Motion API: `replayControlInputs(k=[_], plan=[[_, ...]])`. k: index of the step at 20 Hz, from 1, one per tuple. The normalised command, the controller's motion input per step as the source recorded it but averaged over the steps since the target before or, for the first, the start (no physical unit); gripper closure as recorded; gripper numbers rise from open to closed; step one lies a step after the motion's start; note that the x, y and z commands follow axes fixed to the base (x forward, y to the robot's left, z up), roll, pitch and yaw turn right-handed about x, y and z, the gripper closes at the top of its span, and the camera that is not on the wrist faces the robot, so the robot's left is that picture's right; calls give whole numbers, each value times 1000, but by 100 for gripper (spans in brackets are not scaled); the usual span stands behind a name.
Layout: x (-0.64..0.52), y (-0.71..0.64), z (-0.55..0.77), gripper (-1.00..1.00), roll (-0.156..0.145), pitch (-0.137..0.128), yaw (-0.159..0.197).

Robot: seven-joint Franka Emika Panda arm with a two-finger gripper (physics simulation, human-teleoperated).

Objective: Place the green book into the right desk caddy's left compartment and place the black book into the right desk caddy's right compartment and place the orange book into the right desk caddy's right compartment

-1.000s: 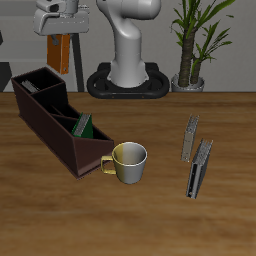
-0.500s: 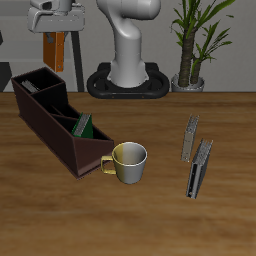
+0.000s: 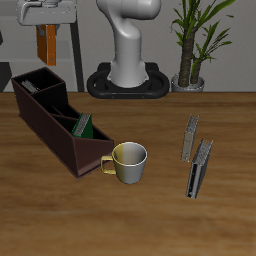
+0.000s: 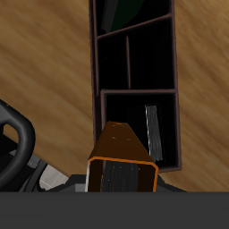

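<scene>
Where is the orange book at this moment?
The orange book hangs in the gripper, lifted above the back end of the right desk caddy; the wrist view shows it over the right compartment.

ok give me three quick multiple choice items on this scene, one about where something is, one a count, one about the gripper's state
1. Where is the green book?
A. inside the right desk caddy
B. flat on the table by the mug
C. in the gripper

2. How many slim grey books stand on the table, apart from the caddy?
A. one
B. two
C. four

3. What is the gripper doing?
A. open above the mug
B. shut on the orange book, above the caddy
C. resting empty on the table

Answers:
1 A, its green cover pokes out of a slanted-divider section.
2 B, the pair stands on the side of the yellow mug away from the caddy.
3 B, the orange book hangs from the fingers, and the wrist view has it over the caddy's large section.
</scene>
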Motion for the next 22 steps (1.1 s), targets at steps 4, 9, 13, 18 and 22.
replayControlInputs(k=[4,9,13,18,22], plan=[[128,-87,205,100,38,-7,-47],[220,-88,15,100,12,11,14],[133,51,-55,100,33,28,35],[102,22,-12,100,65,39,14],[75,-68,104,100,69,34,4]])
